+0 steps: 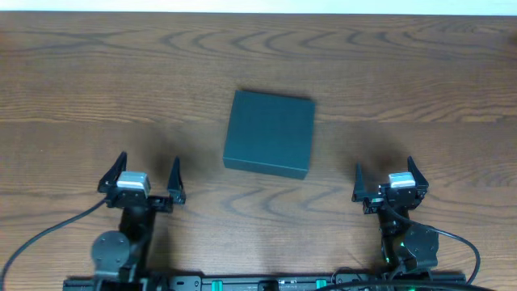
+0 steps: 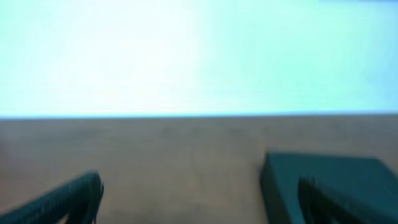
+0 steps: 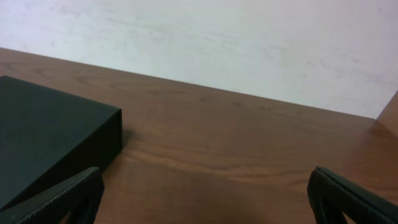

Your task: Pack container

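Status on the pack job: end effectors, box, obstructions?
Left end effector open, empty. Right end effector open, empty. Dark teal matte rectangular cardboard-like box shut, ahead between them, untouched. Nothing seen in the way.

- A brown wooden table (image 1: 81,73) with broad, wavy dark grain fills almost the whole overhead view; its surface looks matte.
- A pale white strip (image 1: 258,6) runs along the table's far edge at the top of the overhead view.
- In the right wrist view a plain off-white wall (image 3: 249,43), faintly mottled, rises straight from the far edge of the tabletop.
- At the right border of that view a small brown wedge (image 3: 390,115) shows; what it is cannot be told.
- The left wrist view is blurred, and the wall there is washed out to a bright bluish white.
- The light is even and soft; shadows on the tabletop are faint, with soft edges.
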`<act>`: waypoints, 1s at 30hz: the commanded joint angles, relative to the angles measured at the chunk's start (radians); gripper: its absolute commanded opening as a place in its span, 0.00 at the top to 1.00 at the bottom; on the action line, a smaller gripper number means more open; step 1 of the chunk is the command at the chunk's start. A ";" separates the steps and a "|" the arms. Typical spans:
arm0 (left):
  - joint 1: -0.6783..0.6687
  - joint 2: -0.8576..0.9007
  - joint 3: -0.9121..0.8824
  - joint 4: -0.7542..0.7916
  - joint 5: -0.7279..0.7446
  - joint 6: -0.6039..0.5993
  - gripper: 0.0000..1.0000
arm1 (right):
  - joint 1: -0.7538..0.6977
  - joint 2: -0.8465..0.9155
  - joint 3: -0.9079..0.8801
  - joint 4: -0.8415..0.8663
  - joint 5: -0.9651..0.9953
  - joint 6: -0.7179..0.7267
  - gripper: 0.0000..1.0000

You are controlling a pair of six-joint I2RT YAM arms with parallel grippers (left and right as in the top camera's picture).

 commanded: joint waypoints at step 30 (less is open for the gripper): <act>0.006 -0.073 -0.134 -0.116 -0.006 -0.043 0.01 | 0.015 -0.008 -0.001 -0.005 0.010 0.012 0.01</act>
